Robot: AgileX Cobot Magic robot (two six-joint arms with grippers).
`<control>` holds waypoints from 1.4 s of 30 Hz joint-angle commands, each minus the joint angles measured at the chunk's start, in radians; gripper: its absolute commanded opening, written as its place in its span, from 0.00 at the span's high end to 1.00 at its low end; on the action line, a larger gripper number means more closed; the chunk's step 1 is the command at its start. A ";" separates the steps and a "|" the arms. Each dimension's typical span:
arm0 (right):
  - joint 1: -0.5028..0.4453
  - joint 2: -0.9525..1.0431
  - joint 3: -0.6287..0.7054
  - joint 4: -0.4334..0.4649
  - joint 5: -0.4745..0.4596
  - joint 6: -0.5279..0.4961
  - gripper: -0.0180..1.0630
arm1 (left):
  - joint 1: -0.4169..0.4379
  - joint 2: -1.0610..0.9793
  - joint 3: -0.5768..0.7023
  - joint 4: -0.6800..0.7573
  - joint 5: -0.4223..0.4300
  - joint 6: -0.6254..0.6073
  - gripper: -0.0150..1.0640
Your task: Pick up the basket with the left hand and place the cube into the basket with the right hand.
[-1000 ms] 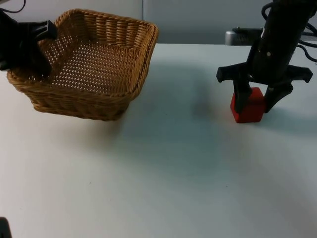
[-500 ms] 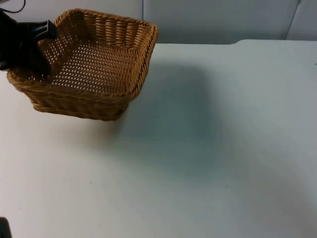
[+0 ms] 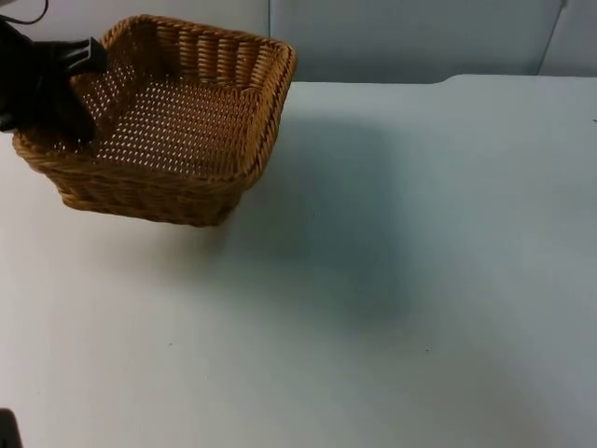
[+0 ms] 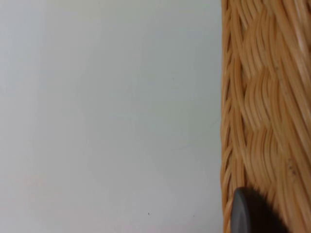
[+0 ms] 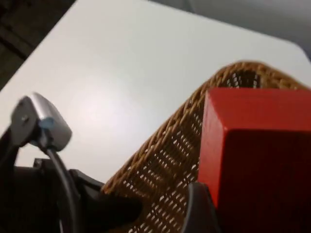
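wicker basket [image 3: 177, 121]: woven cane, we judge it light and fairly stiff but springy at the rim; it sits tilted at the table's far left, lifted on the side where the left arm has it
left gripper [image 3: 58, 86]: clamped on the basket's left rim, one finger inside the wall and one outside, as far as the top view lets us see; its wrist view has the cane wall close against a black fingertip [image 4: 252, 213]
red cube [image 5: 257, 155]: hard-edged, flat-faced, probably light and rigid; its smooth faces could slip, so we would take it across two opposite flat sides, square on
right gripper [image 5: 228, 213]: closed on the cube, held up above the basket, whose rim and open weave lie beneath it in its wrist view
white table [image 3: 373, 299]: the basket's shadow falls on it to the basket's right
our reading: carry step, with the cube over the basket; a low release would suit, since a rigid cube may bounce off springy cane
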 commanded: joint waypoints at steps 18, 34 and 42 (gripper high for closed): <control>0.038 0.158 -0.002 0.147 -0.009 -0.066 0.65 | -0.005 -0.009 0.001 -0.028 -0.054 -0.002 0.99; 0.034 0.157 -0.002 0.008 0.109 -0.065 0.36 | -0.005 -0.009 0.001 -0.030 -0.054 -0.002 0.99; 0.034 0.157 -0.002 0.003 0.070 -0.065 0.29 | -0.005 -0.009 0.001 -0.030 -0.054 -0.002 0.99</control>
